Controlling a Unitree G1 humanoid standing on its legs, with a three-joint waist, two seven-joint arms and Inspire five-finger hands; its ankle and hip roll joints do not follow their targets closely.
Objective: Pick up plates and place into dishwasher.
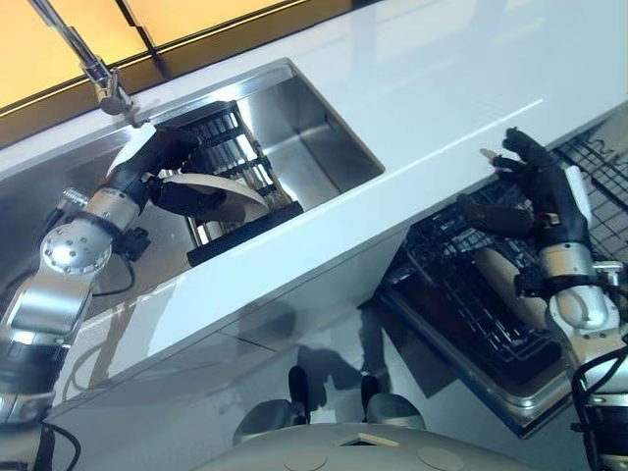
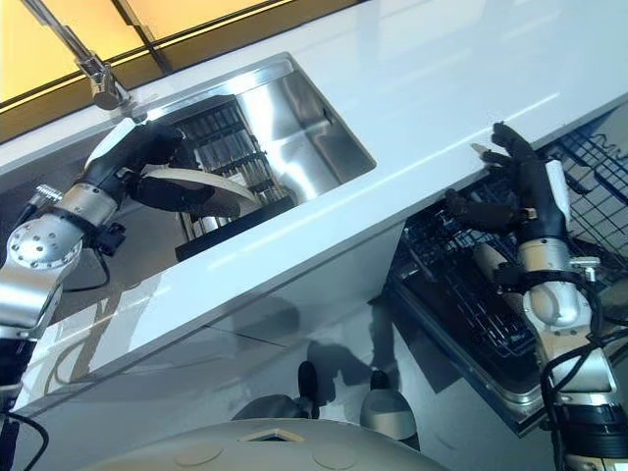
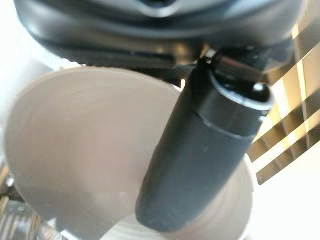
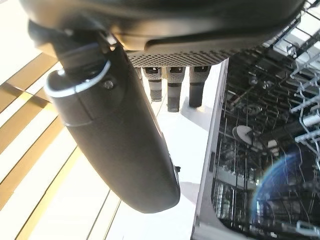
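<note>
A pale round plate (image 1: pixel 221 191) stands tilted in the black dish rack (image 1: pixel 240 240) inside the steel sink (image 1: pixel 314 128). My left hand (image 1: pixel 162 157) is shut on its upper rim. In the left wrist view the thumb (image 3: pixel 200 165) lies across the plate's face (image 3: pixel 75 150). At the right, the pulled-out dishwasher rack (image 1: pixel 471 294) sits below the counter edge, with a cream piece (image 1: pixel 510 280) lying in it. My right hand (image 1: pixel 545 201) hovers above that rack, open and holding nothing, its fingers (image 4: pixel 170 90) straight.
A white counter (image 1: pixel 442 88) runs between the sink and the dishwasher. A faucet (image 1: pixel 98 74) rises at the sink's far left corner. The rack's wire tines (image 4: pixel 260 150) stand close under my right hand.
</note>
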